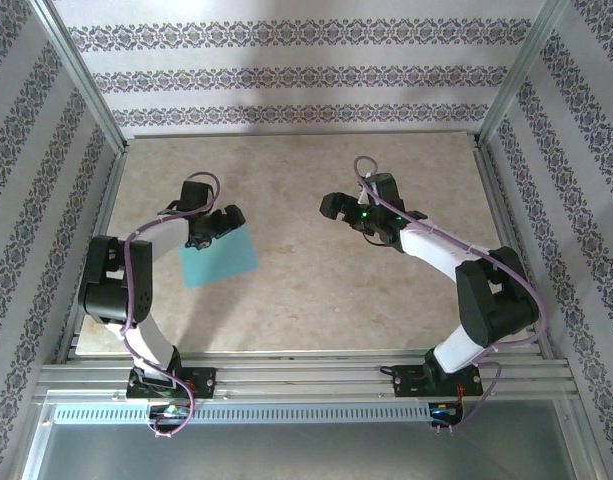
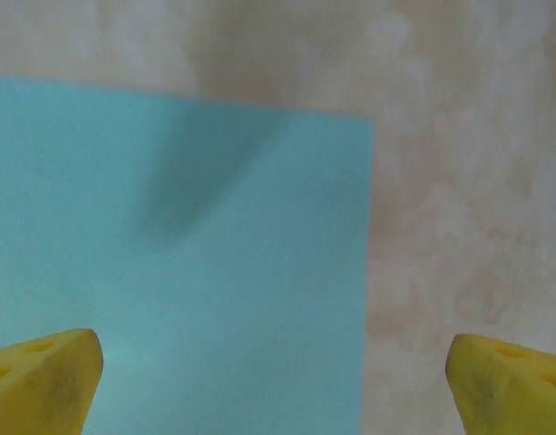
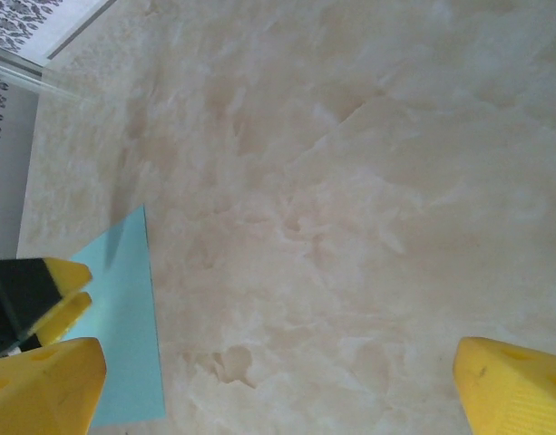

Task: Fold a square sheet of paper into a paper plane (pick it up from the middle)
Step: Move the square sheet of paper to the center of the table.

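Left gripper (image 2: pixel 276 376) open, empty, over square sheet of paper (image 2: pixel 187 254) (flat); right gripper (image 3: pixel 278 381) open, empty, above table (image 3: pixel 350 181).

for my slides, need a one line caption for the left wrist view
Open left gripper poised over the unfolded square sheet of paper lying flat on the marbled table.

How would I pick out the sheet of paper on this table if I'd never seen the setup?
Start at the pale marbled table, then go to its left half, where the left gripper hangs open. Just under it lies the sheet of paper, flat and turned slightly askew. It is the one turquoise thing on the beige surface, plain and unmarked.
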